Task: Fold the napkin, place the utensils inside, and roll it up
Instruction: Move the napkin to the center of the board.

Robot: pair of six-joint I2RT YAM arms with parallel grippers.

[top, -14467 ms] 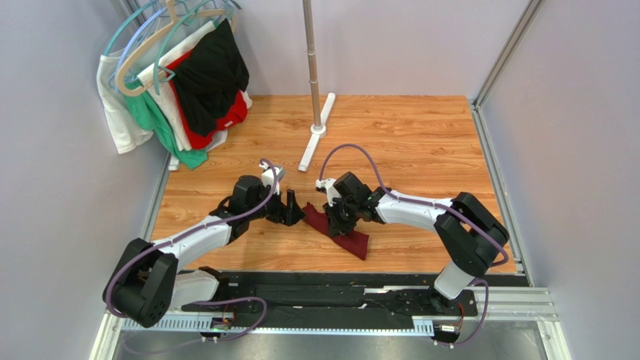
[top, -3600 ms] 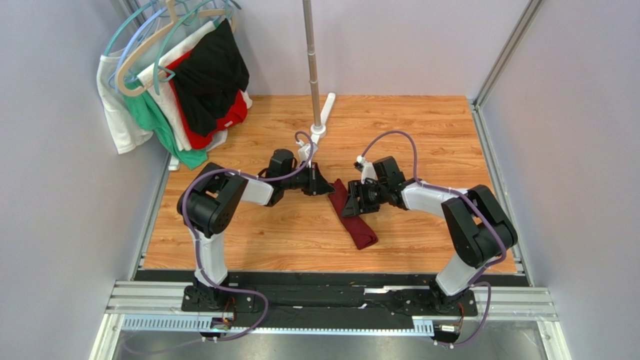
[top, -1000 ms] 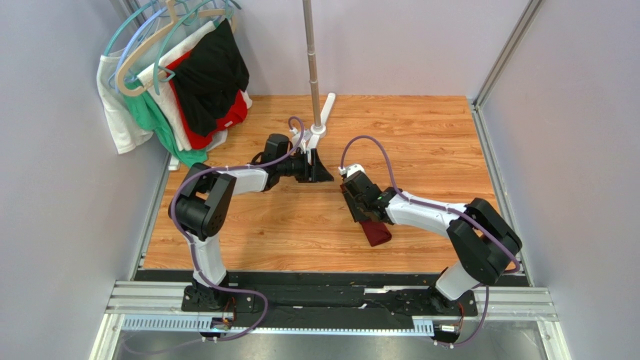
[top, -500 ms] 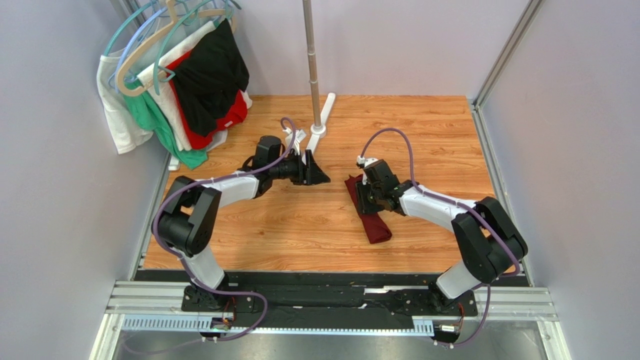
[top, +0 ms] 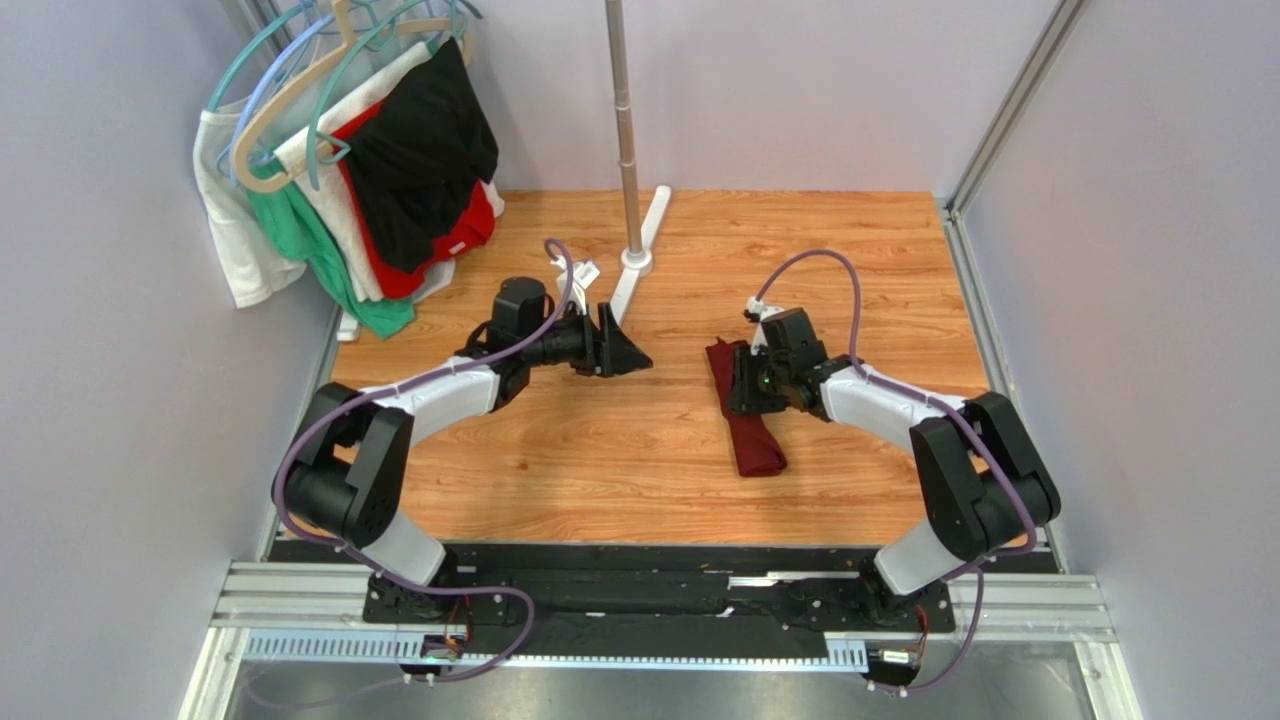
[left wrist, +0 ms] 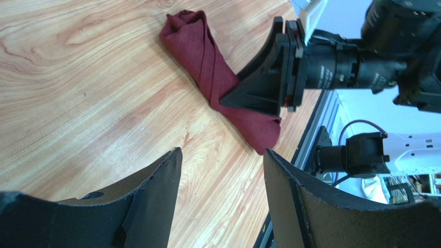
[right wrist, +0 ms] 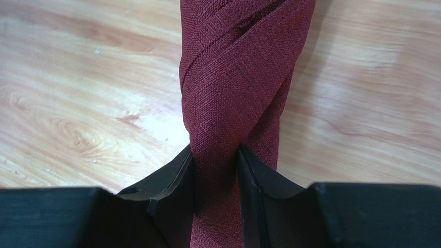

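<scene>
On the wooden surface the maroon napkin lies as a tight roll, right of centre, so folding and rolling look done. The right pincer is clamped on its far part. The left pincer hangs apart, empty, off to the left. No spoon shows, presumably wrapped inside. Only sliding the roll further right and letting go looks left.

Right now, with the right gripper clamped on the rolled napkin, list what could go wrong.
1. The right gripper pinches the napkin at one spot only; its wraps look loose, so lifting or letting go may unwind the roll.
2. The left gripper hangs open, apart from the napkin, so nothing steadies the other end; a pull could drag it.
3. No spoon shows; if inside, it might slip out an end.
</scene>
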